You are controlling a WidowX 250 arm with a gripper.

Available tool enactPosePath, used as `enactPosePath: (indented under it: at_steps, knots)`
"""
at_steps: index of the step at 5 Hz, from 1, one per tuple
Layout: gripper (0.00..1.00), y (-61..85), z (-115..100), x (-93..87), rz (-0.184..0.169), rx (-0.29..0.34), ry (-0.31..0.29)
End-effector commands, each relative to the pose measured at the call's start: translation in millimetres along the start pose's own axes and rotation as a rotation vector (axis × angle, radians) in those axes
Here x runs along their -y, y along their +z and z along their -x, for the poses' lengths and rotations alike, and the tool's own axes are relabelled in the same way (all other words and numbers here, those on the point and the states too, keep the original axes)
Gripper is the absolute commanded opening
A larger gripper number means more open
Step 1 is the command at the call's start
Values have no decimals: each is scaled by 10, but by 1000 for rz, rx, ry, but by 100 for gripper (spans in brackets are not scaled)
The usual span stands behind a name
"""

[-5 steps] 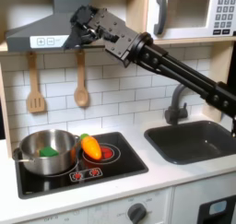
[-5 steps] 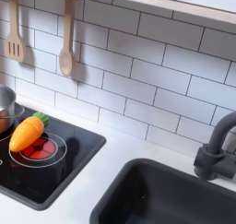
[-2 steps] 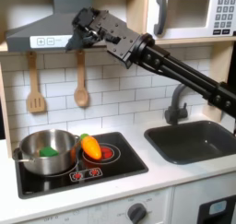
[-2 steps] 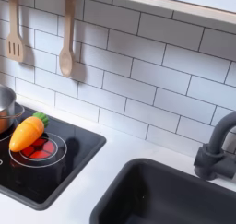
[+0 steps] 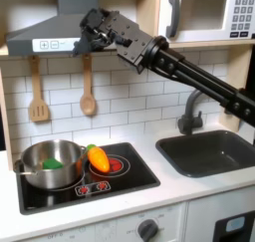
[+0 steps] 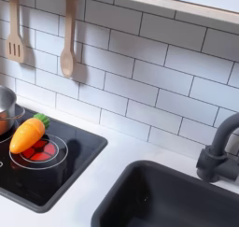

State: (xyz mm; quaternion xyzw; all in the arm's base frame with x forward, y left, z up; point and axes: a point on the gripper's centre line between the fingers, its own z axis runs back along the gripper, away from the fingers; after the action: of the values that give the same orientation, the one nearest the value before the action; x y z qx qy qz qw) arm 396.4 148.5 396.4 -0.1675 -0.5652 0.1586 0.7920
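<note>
Your claw [image 5: 84, 34] hangs high by the range hood, its grip state unreadable; the toy carrot [image 5: 98, 158] lies untouched on the stovetop [image 5: 120, 181] beside the pot [image 5: 50, 164].

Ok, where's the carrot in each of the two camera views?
First exterior view: the carrot lies on the stove top, low and left of centre, just right of the pot.
Second exterior view: the carrot lies at the left edge, over the red burner ring.
Shared landmark: the wooden spoon hanging on the tiled wall.
</note>
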Motion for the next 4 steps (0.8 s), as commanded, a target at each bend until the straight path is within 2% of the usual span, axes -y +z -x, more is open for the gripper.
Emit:
enactPosePath:
  at_steps: [1, 2, 3, 4]
  knots:
    - [0, -36, 5, 35, 1, -2, -7]
    - [0, 35, -30, 15, -21, 9, -11]
    - [0, 245, -108, -64, -26, -1, 13]
    - [0, 196, -6, 22, -21, -50, -3]
